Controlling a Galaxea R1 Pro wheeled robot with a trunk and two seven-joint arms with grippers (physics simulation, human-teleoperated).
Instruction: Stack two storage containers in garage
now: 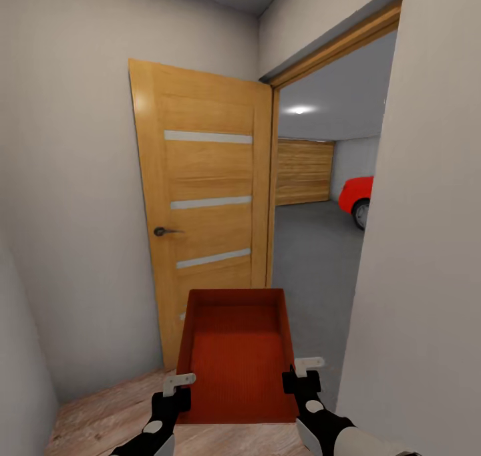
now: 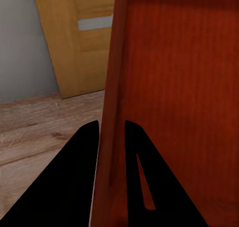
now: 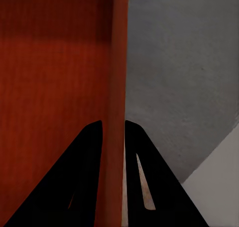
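One red-orange storage container [image 1: 237,352] hangs in front of me, carried above the floor, its open top facing up and nothing inside. My left gripper [image 1: 178,384] is shut on its left wall [image 2: 110,112], one finger on each side. My right gripper [image 1: 302,373] is shut on its right wall [image 3: 118,87] in the same way. Through the doorway ahead lies the garage with its dark grey concrete floor [image 1: 310,256]. The second container is out of view.
An open wooden door [image 1: 204,202] stands ahead on the left, with light wood planks [image 1: 107,412] below me. A white wall [image 1: 427,242] edges the doorway on the right. A glossy red car [image 1: 357,199] and a wooden garage door [image 1: 304,172] sit beyond.
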